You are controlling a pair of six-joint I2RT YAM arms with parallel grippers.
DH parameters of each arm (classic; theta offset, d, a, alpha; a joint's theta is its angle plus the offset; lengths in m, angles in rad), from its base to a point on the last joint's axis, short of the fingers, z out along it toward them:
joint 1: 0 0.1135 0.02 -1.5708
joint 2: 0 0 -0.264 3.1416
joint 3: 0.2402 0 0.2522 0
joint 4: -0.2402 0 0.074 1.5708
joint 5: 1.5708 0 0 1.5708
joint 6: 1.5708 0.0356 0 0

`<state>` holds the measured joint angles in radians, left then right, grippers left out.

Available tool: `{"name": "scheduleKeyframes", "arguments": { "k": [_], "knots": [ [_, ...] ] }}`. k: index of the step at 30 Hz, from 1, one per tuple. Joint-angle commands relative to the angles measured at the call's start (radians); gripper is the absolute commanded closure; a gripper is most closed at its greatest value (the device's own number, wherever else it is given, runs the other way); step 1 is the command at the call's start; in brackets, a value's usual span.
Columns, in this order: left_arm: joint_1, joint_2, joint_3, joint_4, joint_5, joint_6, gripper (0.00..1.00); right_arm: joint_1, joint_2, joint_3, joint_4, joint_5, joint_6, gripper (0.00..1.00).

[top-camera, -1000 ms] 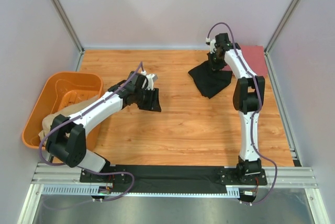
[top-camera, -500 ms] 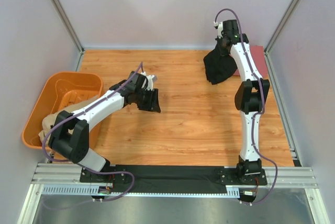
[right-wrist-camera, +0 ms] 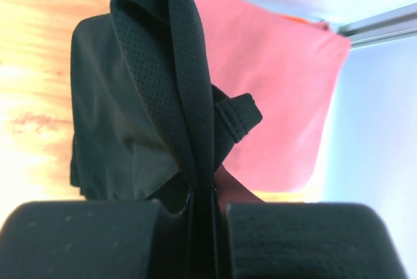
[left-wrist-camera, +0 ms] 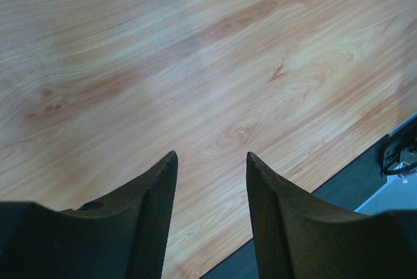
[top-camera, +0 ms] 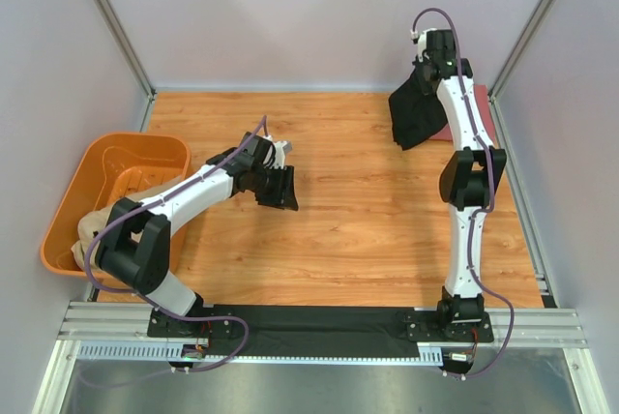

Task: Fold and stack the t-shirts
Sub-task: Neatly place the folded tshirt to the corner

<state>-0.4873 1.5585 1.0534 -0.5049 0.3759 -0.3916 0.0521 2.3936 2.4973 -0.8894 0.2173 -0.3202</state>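
My right gripper (top-camera: 427, 70) is shut on the folded black t-shirt (top-camera: 417, 115) and holds it up off the table at the back right. The shirt hangs beside and partly over the pinkish-red t-shirt (top-camera: 478, 110), which lies flat in the back right corner. In the right wrist view the black t-shirt (right-wrist-camera: 143, 96) runs up from my shut gripper (right-wrist-camera: 205, 194), with the pinkish-red t-shirt (right-wrist-camera: 280, 90) behind it. My left gripper (top-camera: 279, 188) is open and empty over bare wood; in its wrist view (left-wrist-camera: 210, 158) mostly tabletop shows. A tan t-shirt (top-camera: 90, 226) lies in the tub.
The orange tub (top-camera: 128, 161) stands at the left edge of the table. Grey walls and metal posts close in the back and the sides. A black strip (top-camera: 319, 319) runs along the near edge between the arm bases.
My right gripper has lifted the black t-shirt off the table and carried it right and back, to the pinkish-red t-shirt. The left arm has hardly moved.
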Motion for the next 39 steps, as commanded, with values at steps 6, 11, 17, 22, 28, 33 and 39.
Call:
{"name": "scheduleKeyframes", "arguments": {
  "k": [6,11,17,22,28,33,39],
  "knots": [
    [0.013,0.009,0.037,0.02,0.034,0.008,0.46,-0.027,-0.079,0.06,0.098,0.042,-0.026,1.0],
    [0.016,0.015,0.042,0.014,0.038,0.014,0.46,-0.04,-0.088,0.058,0.106,0.054,-0.017,1.0],
    [0.019,0.025,0.045,0.012,0.05,0.013,0.46,-0.078,-0.091,0.071,0.099,0.051,-0.017,1.0],
    [0.019,0.037,0.045,0.019,0.064,0.008,0.46,-0.095,-0.085,0.064,0.113,0.04,-0.019,1.0],
    [0.019,0.052,0.053,0.016,0.075,0.005,0.46,-0.123,-0.051,0.055,0.135,0.024,-0.019,1.0],
    [0.019,0.064,0.048,0.019,0.086,0.0,0.46,-0.146,-0.011,0.057,0.161,-0.01,-0.013,1.0],
    [0.019,0.092,0.062,0.016,0.095,-0.006,0.46,-0.173,0.035,0.046,0.213,-0.025,-0.013,1.0]
  ]
}}
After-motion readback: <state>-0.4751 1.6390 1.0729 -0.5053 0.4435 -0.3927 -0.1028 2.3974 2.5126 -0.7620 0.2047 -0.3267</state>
